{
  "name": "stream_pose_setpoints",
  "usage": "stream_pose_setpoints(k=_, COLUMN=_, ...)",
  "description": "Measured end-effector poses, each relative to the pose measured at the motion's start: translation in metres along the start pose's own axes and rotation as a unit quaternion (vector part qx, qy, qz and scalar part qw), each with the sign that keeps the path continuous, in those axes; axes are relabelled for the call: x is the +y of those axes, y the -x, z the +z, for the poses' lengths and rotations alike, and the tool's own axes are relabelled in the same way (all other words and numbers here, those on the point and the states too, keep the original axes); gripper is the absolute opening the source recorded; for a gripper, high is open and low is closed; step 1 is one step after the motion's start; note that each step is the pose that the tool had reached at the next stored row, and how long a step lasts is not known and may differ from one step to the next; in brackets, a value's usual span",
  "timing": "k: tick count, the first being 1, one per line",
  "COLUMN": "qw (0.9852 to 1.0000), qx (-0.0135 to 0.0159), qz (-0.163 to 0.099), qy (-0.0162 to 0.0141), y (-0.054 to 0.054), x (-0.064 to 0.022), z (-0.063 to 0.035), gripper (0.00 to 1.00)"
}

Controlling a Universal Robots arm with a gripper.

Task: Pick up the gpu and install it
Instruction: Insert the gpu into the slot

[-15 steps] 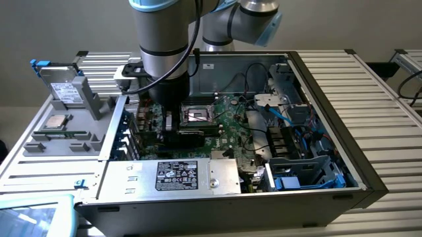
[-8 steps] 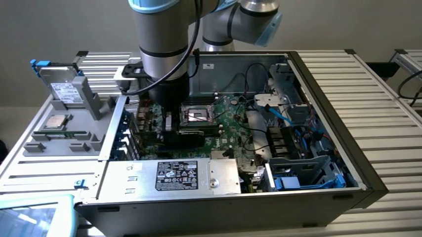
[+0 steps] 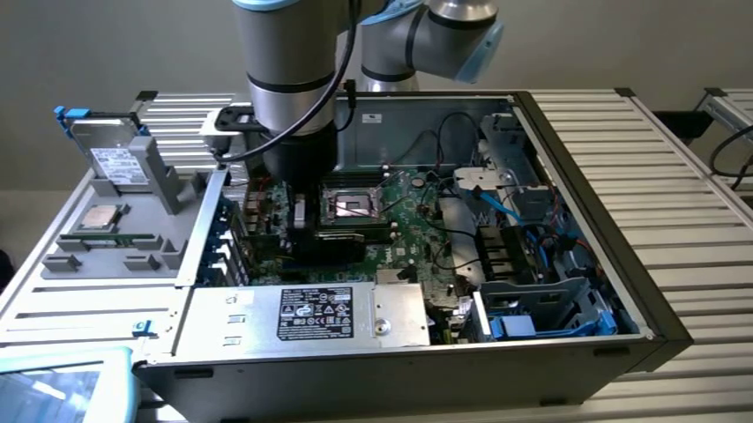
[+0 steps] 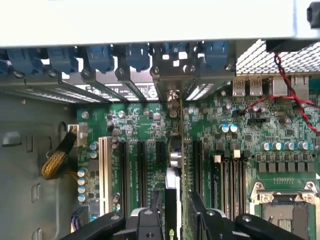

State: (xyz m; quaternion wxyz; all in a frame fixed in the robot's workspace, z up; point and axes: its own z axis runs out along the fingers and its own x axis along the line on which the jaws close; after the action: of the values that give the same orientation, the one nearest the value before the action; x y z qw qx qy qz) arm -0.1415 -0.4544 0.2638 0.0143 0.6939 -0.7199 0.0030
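Inside the computer case point(image 3: 659, 326), the gpu point(image 4: 174, 165) stands on edge in a motherboard point(image 4: 130, 125) slot; the gripper point(image 4: 176, 210) fingers point(image 4: 150, 220) straddle it, spread apart.

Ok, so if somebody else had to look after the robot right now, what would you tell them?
Gripper: open, one finger on each side of the graphics card, down inside the computer case.
Graphics card: standing upright, edge-on to the wrist camera, in a slot on the green main board, with its far end at the case's back wall.
Done: the card has been picked up and brought to its slot.
Left: I cannot tell whether the card is pushed all the way into the slot. The arm is reaching into the case.
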Motion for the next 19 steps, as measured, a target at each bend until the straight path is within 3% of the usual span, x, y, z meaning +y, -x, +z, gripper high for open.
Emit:
stream_pose_setpoints(k=4, qw=1.0, qx=-0.0001, qz=0.0, qy=0.0001, y=0.0, x=0.0001, z=-0.0099, gripper=0.35)
stream_pose_setpoints(k=11, qw=1.0, qx=-0.0001, qz=0.0, qy=0.0003, y=0.0, x=0.0002, z=-0.0168, gripper=0.35)
stream_pose_setpoints(k=17, qw=1.0, qx=0.0002, qz=0.0, qy=0.0008, y=0.0, x=0.0003, z=-0.0196, gripper=0.14)
stream_pose_setpoints(k=19, qw=1.0, qx=0.0003, qz=0.0, qy=0.0008, y=0.0, x=0.0003, z=-0.0224, gripper=0.14)
